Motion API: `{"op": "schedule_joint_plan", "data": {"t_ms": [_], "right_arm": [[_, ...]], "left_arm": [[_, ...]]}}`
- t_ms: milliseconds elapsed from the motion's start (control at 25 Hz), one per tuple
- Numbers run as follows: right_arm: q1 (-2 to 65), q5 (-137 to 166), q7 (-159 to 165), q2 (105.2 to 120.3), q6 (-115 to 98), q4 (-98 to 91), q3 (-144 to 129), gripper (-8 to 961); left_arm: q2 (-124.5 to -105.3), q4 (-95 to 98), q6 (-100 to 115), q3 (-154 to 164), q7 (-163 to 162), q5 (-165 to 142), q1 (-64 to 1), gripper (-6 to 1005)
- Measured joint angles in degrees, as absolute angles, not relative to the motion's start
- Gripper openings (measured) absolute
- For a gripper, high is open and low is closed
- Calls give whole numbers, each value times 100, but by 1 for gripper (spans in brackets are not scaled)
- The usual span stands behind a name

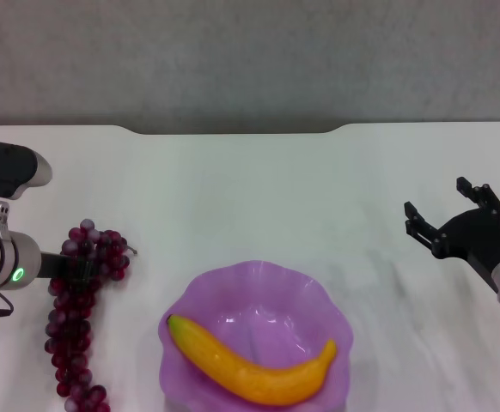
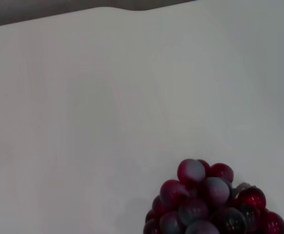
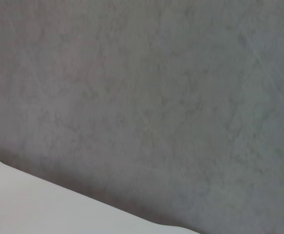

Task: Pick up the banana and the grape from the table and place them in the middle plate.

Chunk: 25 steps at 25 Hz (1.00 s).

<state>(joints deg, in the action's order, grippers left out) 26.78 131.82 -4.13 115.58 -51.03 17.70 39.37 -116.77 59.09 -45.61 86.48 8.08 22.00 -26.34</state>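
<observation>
The banana (image 1: 254, 367) lies across the purple middle plate (image 1: 314, 287) at the front centre of the table. The grape bunch (image 1: 68, 339) lies on the white table (image 1: 259, 189) at the left and runs toward the front edge. Its top end also shows in the left wrist view (image 2: 208, 202). My left gripper (image 1: 76, 268) reaches in from the left, right at the upper part of the bunch, and the grapes hide its fingers. My right gripper (image 1: 446, 210) is open and empty above the table, to the right of the plate.
The table's notched far edge (image 1: 233, 130) meets a grey wall (image 3: 156, 97). Bare white tabletop lies between the grapes and the plate and behind the plate.
</observation>
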Motion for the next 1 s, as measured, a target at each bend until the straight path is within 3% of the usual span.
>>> {"op": "schedule_joint_plan", "data": {"t_ms": [480,1000], "right_arm": [[2680,13202,-413,11548,-5130,1766,3937,884],[2668,13190,-413,11549,-5097,1760,3937,884]], "left_arm": [[-11681,6089,-4416,8647,822,2223,-2500,352],[-11638,8700,-5346,8460,1458,2755,-1360,336]]}}
